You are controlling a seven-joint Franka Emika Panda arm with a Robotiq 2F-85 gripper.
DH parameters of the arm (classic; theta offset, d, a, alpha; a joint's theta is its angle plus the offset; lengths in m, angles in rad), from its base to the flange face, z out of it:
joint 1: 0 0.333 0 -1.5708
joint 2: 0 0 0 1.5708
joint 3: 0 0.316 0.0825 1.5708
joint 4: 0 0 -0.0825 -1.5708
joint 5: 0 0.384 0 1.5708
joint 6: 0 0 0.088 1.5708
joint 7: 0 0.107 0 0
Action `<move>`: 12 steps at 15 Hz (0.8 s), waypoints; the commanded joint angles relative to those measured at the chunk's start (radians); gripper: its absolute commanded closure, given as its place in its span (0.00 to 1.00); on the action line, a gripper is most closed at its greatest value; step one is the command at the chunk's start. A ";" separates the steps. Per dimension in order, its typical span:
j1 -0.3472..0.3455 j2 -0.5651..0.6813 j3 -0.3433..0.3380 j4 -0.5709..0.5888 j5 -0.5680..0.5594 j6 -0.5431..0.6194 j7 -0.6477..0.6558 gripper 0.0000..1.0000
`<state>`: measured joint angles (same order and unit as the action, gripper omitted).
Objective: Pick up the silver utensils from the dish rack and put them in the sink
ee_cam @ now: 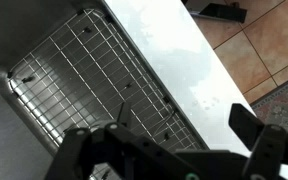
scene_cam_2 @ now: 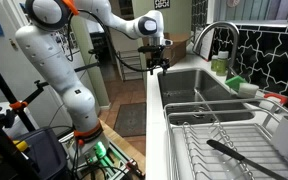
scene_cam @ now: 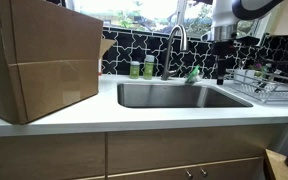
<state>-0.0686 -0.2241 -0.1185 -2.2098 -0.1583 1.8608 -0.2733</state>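
A long, slim utensil [scene_cam_2: 234, 155] lay flat across the bars of the dish rack [scene_cam_2: 199, 135], well apart from the gripper [scene_cam_2: 156, 62] and off to its side rather than beneath it. It read dark in that view, and whether other pieces lay with it could not be told. Such a piece would likely be light, rigid and slick, apt to slip or pivot between smooth pads. A hold across the handle near its middle, where it bridged a gap between bars, seemed the safest. The rack was thin chrome wire in parallel runs, open enough for fingers to reach down between the bars. The gripper hung high with its jaws spread wide and nothing between them, as the wrist view showed. Below it sat the front part of the sink [scene_cam: 174, 95], brushed grey steel, with a fine wire grid [ee_cam: 94, 80] on its floor. Just past that ran the glossy white counter [ee_cam: 174, 60] edge and reddish floor tiles [ee_cam: 259, 50]. On the gripper's wall side rose the curved chrome faucet [scene_cam: 176, 40]. Farthest from the gripper stood a big cardboard box [scene_cam: 39, 55].
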 commanded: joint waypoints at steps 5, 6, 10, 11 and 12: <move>-0.002 0.000 0.002 0.002 0.001 -0.002 0.000 0.00; -0.002 0.000 0.002 0.002 0.001 -0.002 0.000 0.00; -0.083 -0.018 -0.075 0.010 -0.007 -0.026 0.031 0.00; -0.113 -0.034 -0.100 0.001 -0.023 -0.017 0.046 0.00; -0.144 -0.047 -0.130 -0.001 -0.031 -0.011 0.044 0.00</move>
<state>-0.1389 -0.2283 -0.1829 -2.1979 -0.1637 1.8562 -0.2463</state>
